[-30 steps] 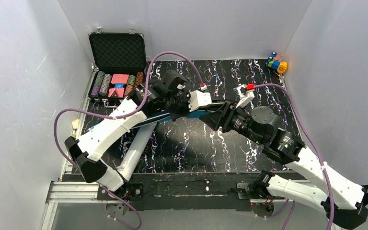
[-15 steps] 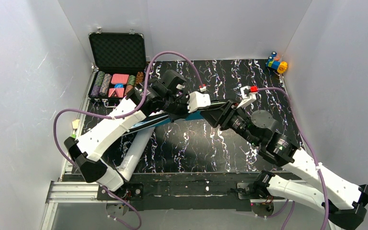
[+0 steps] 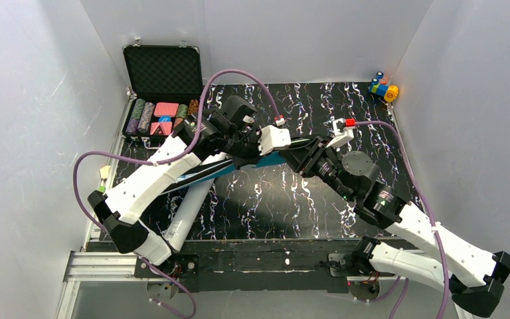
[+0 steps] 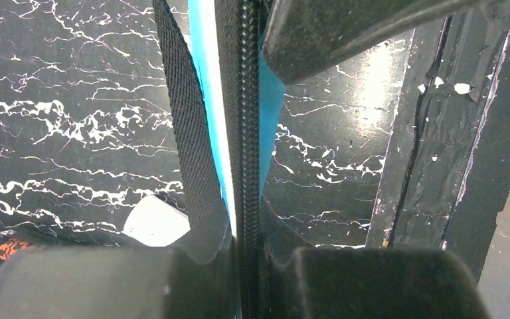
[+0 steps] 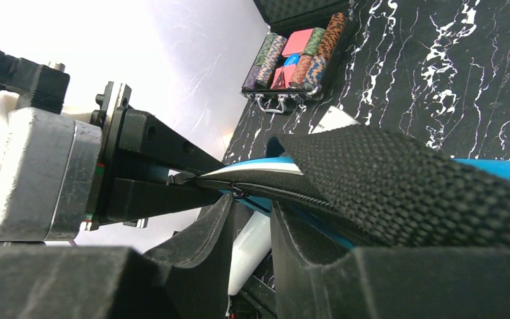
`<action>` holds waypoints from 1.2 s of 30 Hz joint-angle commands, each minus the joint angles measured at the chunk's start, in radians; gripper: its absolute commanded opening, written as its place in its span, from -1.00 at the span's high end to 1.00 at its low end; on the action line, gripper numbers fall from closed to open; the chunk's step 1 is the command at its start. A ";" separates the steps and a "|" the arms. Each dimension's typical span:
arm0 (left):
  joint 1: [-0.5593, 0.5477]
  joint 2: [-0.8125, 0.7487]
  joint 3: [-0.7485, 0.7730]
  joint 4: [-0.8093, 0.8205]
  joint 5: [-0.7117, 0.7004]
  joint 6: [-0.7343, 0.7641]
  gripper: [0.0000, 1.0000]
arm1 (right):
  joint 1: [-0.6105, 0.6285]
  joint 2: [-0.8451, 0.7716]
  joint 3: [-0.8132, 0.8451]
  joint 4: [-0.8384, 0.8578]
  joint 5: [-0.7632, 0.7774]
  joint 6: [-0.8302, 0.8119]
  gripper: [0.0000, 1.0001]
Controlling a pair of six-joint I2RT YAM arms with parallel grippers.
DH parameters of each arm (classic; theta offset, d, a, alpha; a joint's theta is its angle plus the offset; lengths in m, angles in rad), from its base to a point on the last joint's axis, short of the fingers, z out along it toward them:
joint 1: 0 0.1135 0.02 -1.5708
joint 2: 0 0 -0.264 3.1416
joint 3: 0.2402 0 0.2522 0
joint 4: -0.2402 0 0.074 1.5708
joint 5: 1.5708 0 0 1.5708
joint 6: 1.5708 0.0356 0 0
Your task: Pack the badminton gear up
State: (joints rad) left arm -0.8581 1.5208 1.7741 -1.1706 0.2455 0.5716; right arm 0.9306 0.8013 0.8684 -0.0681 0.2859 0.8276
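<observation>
the left gripper (image 4: pixel 242 256) is clamped tight on the zippered edge of the blue bag (image 4: pixel 272 106), which runs straight out from its tips to the right gripper (image 5: pixel 251 212), whose fingers straddle that same edge beside the black strap (image 5: pixel 405 179), gripping or not i cannot tell.

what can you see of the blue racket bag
The blue racket bag is blue fabric with a black zipper along its edge and a woven black strap. Its gripped end is lifted above the table, over the white tube. The left gripper is shut on the zipped edge; the right gripper straddles it nearby.
</observation>
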 commanded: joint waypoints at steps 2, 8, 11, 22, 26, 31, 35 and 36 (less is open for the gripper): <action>-0.007 -0.083 0.069 0.047 0.083 -0.004 1.00 | -0.008 0.023 -0.005 0.014 0.046 0.008 0.38; -0.007 -0.083 0.066 0.050 0.090 -0.006 1.00 | -0.008 0.027 0.002 0.015 0.057 0.014 0.61; -0.007 -0.086 0.051 0.056 0.083 -0.007 1.00 | -0.008 0.015 0.000 0.014 0.062 0.017 0.82; -0.007 -0.100 0.013 0.072 0.051 0.001 1.00 | -0.024 -0.093 0.005 -0.061 0.080 0.030 0.97; -0.007 -0.105 0.004 0.074 0.045 0.002 1.00 | -0.037 -0.144 -0.006 -0.092 0.082 0.044 0.97; -0.007 -0.109 -0.004 0.077 0.037 0.002 1.00 | -0.046 -0.198 -0.003 -0.141 0.097 0.048 0.97; -0.007 -0.109 -0.012 0.078 0.026 0.009 1.00 | -0.052 -0.236 0.025 -0.193 0.122 0.037 0.97; -0.007 -0.109 -0.015 0.079 0.025 0.012 1.00 | -0.052 -0.243 0.033 -0.206 0.131 0.033 0.97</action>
State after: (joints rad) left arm -0.8684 1.4876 1.7584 -1.1324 0.2630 0.5686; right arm 0.8955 0.5987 0.8680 -0.2066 0.3229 0.8726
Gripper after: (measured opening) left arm 0.077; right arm 0.022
